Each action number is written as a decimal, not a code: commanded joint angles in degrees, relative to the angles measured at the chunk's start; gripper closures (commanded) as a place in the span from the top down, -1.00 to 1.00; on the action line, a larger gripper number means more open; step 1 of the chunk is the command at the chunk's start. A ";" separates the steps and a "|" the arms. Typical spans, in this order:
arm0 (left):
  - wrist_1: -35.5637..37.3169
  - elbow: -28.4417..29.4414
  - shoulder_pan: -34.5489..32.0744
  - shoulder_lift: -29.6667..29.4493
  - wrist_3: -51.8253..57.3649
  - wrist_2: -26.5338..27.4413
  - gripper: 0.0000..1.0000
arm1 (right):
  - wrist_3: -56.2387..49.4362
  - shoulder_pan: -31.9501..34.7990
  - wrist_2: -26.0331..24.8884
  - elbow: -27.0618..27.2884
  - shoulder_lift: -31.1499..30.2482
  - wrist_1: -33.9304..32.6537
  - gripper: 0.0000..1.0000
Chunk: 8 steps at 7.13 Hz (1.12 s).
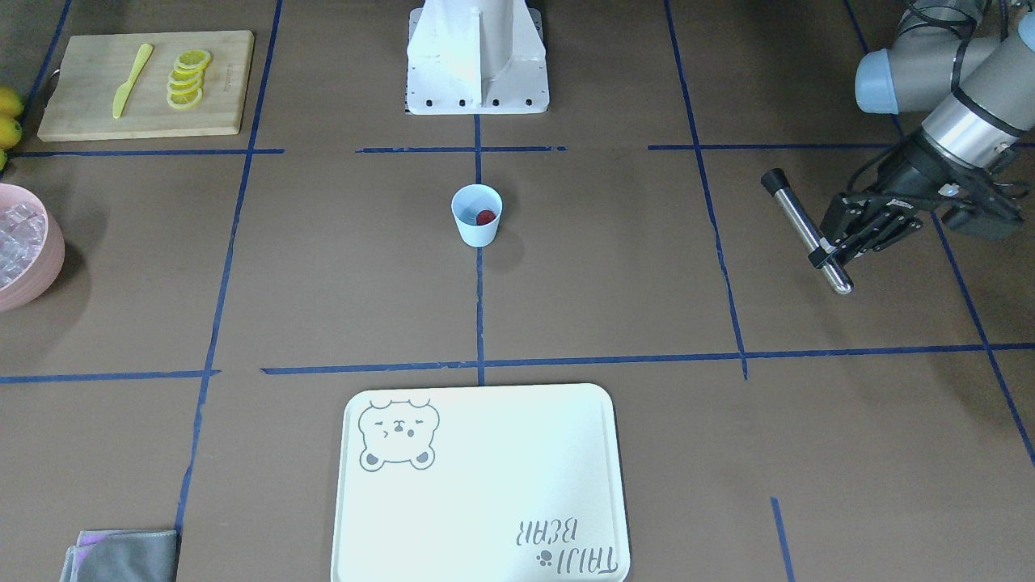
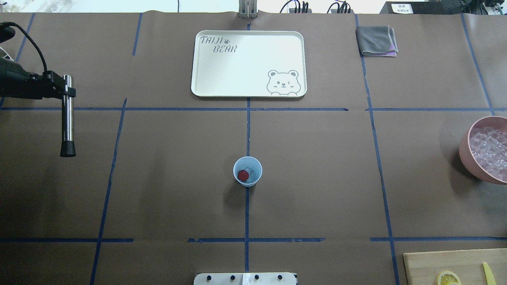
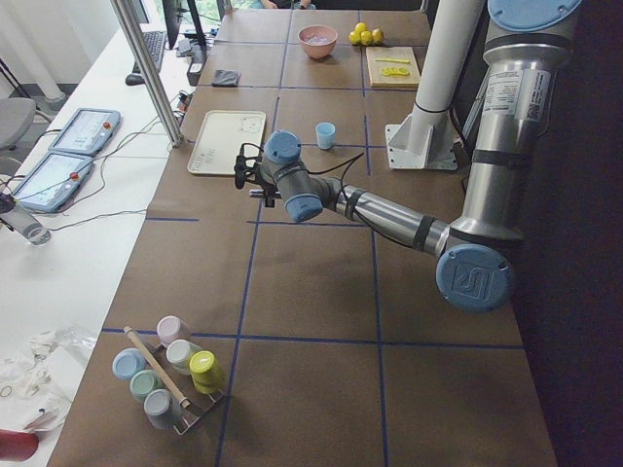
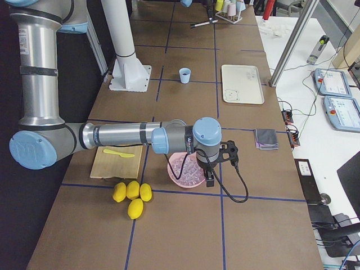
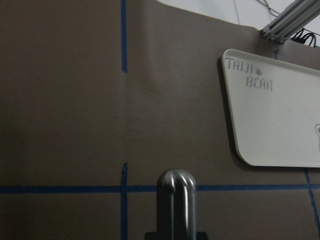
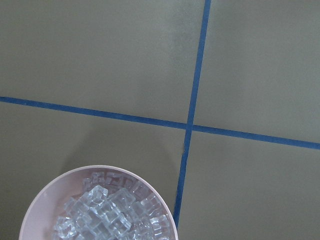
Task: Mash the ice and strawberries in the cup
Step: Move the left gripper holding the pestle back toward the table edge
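The pale blue cup point(image 2: 247, 171) stands upright at the table's middle, also in the front view point(image 1: 476, 214). Inside it lie a red strawberry point(image 2: 243, 174) and a clear ice cube point(image 2: 250, 172). My left gripper point(image 2: 59, 89) is shut on a steel muddler point(image 2: 68, 114) with a black tip and holds it above the table, far left of the cup. In the front view the left gripper point(image 1: 841, 242) is at the right. My right gripper point(image 4: 210, 179) hangs over the pink bowl; it is open.
A pink bowl point(image 2: 465, 156) full of ice cubes point(image 6: 110, 212) sits at the right edge. A white bear tray point(image 2: 206, 71) lies beyond the cup. A cutting board point(image 1: 89, 81) holds lemon slices point(image 1: 187, 78) and a yellow knife point(image 1: 132, 79). A grey cloth point(image 2: 376, 40) lies far right.
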 commanded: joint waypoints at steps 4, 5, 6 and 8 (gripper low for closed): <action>1.17 12.90 -3.70 4.82 20.54 -4.04 -1.00 | 0.01 0.00 -0.09 0.43 0.09 0.27 0.99; 1.08 14.92 -3.97 4.91 23.83 -4.04 -1.00 | 0.01 0.00 -0.09 0.17 0.09 1.14 0.99; 1.08 16.25 -4.32 5.87 26.82 -3.96 -1.00 | 0.01 0.00 -0.09 0.16 0.09 1.15 0.99; 1.08 18.89 -5.99 6.40 28.96 -3.61 -1.00 | -0.08 0.00 -0.17 -0.01 0.09 1.24 0.99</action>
